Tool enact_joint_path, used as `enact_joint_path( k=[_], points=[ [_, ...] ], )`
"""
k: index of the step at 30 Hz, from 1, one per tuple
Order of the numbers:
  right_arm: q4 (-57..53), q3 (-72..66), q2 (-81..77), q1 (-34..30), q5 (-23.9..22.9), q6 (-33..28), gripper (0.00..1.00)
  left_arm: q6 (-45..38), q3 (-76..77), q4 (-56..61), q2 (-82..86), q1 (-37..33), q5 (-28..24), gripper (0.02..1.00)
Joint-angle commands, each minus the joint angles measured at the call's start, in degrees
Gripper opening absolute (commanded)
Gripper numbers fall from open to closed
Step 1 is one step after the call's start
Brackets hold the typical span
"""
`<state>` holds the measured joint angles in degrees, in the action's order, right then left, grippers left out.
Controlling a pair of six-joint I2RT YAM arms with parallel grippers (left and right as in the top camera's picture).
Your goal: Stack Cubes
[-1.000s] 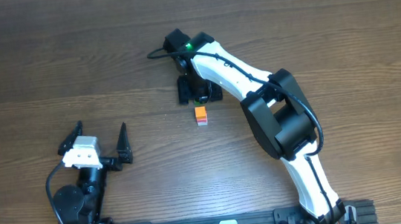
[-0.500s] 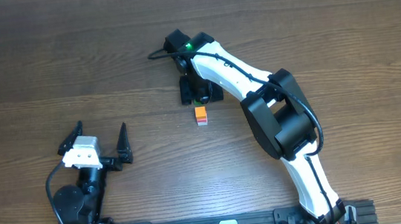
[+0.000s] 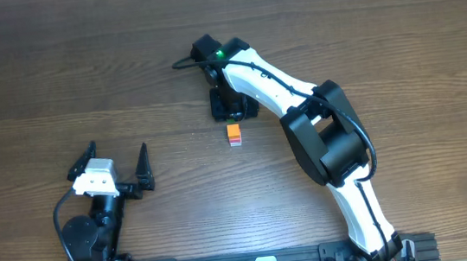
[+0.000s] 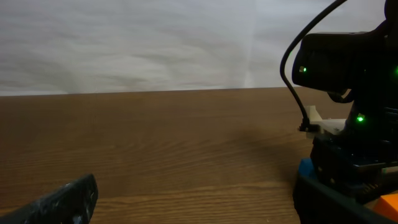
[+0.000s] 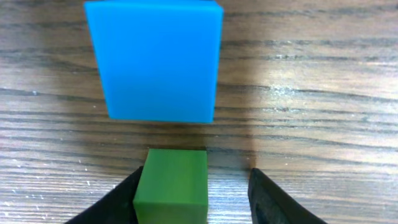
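**Worktop seen from above and from both wrists.** Wooden table [image 3: 52, 63], its grain running from the left edge to the right edge.

(a) The right gripper [image 3: 232, 107] is lowered near the middle of the table, a little toward the far edge. The right arm crosses from the near right corner to reach it. Its claw stands apart. The green cube [image 5: 171, 183] sits between the fingers [image 5: 267, 199], against one of them, and a strip of bare wood separates it from the other. The cube's top face is level. Its side edges lie roughly along and across the grain, and the visible sides look equal, so no axis stands out as the longer one.

(b) The blue cube [image 5: 153, 59] rests flat on the wood just beyond the green cube, past the fingertips. A narrow gap lies between the two. It is turned very slightly off square to the grain.

(c) The orange cube [image 3: 234, 132] lies near the centre of the table, just on the near side of the right gripper and apart from it. A pale sliver shows at its near edge, and what this is cannot be told.

(d) The left gripper [image 3: 118, 163] hangs by the near left corner, well apart from all three cubes. Its claw is spread wide with nothing between the tips.
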<state>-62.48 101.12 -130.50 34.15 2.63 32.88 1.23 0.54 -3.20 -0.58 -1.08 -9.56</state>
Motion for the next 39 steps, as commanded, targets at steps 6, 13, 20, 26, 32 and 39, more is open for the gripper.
enact_joint_path(
  k=[6, 13, 20, 26, 32, 39],
  points=[
    [0.1, -0.5, -0.1, 0.6, -0.9, 0.3, 0.408, -0.8, -0.2, -0.2, 0.4, 0.2, 0.2, 1.000],
    [0.1, -0.5, -0.1, 0.8, -0.9, 0.3, 0.340, -0.8, -0.2, -0.3, 0.4, 0.2, 0.2, 1.000],
    [0.5, -0.5, -0.2, 1.1, -0.5, 0.3, 0.312, -0.8, -0.2, -0.3, 0.4, 0.2, 0.2, 0.998],
    [0.6, -0.5, -0.1, 1.2, -0.5, 0.5, 0.259, -0.8, -0.2, -0.2, 0.4, 0.2, 0.2, 0.998],
    [0.6, -0.5, -0.1, 1.2, -0.5, 0.5, 0.233, -0.8, -0.2, -0.2, 0.4, 0.2, 0.2, 0.998],
    [0.6, -0.5, -0.1, 1.2, -0.5, 0.5, 0.224, -0.8, -0.2, -0.3, 0.4, 0.2, 0.2, 1.000]
  ],
)
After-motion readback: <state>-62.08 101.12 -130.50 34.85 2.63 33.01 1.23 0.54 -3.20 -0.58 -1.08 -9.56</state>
